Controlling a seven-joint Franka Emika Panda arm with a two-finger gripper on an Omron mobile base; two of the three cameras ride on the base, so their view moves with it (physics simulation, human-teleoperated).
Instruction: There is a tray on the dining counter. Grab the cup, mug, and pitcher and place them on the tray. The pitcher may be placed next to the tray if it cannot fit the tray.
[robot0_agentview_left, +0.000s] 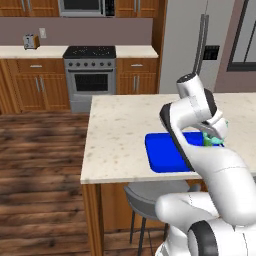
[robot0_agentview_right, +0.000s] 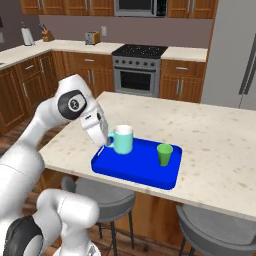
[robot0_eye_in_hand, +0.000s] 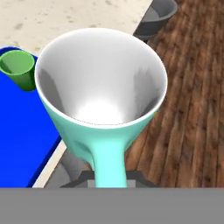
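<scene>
Teal mug (robot0_agentview_right: 122, 139) | claw (robot0_agentview_right: 107, 142) apparently gripping handle | in front of tray (robot0_agentview_right: 150, 176)

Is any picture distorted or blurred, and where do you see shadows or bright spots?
Hand view: the pale teal mug looms large and flares like a funnel, a bright spot inside its white bowl. Right base view: sharp, even light; the small green cup stands on the flat blue tray. Left base view: the arm hides most of the tray.

Cup (robot0_agentview_right: 164, 153) on tray (robot0_agentview_right: 145, 175) right; rest clear
</scene>
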